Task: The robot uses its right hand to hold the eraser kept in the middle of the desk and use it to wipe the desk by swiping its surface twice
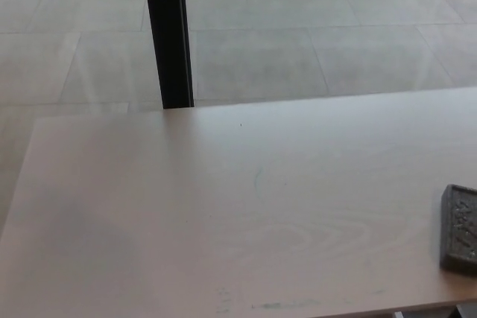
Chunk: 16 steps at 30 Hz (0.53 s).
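Black vertical post [168, 35] stands upright on the floor, just behind the far desk edge, left of centre; pale grey tiled floor [335, 27] with thin grout lines fills the background.

The eraser [460, 229] lies on the desk's [223, 214] right edge.

Eraser [460, 228] flat at desk [223, 206] right edge, partly cropped.

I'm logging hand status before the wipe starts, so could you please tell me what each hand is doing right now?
Left hand: not in view.
Right hand: not in view; the eraser lies untouched at the desk's right edge.
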### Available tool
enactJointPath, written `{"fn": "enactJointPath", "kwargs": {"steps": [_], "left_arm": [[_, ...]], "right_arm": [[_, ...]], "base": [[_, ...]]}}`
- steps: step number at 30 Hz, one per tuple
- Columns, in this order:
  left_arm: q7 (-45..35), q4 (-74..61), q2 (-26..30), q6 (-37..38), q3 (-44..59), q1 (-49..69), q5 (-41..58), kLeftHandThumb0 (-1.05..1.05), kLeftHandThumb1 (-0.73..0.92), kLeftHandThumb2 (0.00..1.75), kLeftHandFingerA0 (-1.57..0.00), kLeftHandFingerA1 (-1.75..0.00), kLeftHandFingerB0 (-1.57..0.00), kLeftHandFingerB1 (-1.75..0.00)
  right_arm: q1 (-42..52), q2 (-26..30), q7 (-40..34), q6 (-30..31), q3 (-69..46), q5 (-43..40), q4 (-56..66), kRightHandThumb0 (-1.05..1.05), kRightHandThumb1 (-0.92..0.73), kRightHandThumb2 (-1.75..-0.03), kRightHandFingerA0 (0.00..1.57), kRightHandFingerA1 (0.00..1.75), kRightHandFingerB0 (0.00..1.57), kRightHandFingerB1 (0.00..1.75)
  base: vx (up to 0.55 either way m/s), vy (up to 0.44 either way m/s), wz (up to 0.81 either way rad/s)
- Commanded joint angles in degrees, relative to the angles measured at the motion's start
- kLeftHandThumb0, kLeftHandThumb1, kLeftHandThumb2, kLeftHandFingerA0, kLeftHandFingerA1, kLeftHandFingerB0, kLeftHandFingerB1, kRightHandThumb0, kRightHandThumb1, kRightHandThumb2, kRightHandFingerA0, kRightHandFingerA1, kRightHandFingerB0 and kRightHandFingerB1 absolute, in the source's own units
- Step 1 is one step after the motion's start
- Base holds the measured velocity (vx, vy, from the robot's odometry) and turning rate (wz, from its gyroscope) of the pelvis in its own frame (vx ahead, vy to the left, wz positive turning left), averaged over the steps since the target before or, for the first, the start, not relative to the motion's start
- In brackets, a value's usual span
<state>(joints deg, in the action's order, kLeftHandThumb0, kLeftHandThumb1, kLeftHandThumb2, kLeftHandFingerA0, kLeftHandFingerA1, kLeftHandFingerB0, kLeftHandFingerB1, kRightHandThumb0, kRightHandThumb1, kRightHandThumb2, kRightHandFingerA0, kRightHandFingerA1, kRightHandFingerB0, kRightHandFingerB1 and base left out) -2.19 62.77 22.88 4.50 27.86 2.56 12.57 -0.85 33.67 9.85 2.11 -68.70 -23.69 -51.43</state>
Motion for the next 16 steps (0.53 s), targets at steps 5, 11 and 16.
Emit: {"fn": "enactJointPath", "kwargs": {"steps": [5,11,16], "left_arm": [[0.3,1.0,1.4,-0.4,0.1,-0.1,0.3,-0.43,0.70,0.61,-0.76,-0.74,-0.60,-0.61],[0.1,0.5,1.2,0.3,0.3,0.7,0.5,-0.43,0.72,0.61,-0.75,-0.75,-0.60,-0.64],[-1.1,1.7,1.5,0.5,0.8,0.6,0.9,-0.43,0.70,0.60,-0.74,-0.75,-0.59,-0.63]], "right_arm": [[4.3,-6.2,-0.8,-5.6,5.6,-2.1,-9.9,-0.71,-0.76,-0.64,0.80,1.02,0.40,0.85],[5.3,-7.5,-0.7,-2.5,9.1,-4.4,-11.1,-0.71,-0.77,-0.63,0.76,1.13,0.35,0.91],[6.0,-8.1,0.1,-3.0,10.3,-5.5,-10.8,-0.71,-0.79,-0.64,0.79,1.12,0.34,0.90]], "base": [[0.00,0.000,0.00],[0.00,0.000,0.00],[0.00,0.000,0.00]]}}
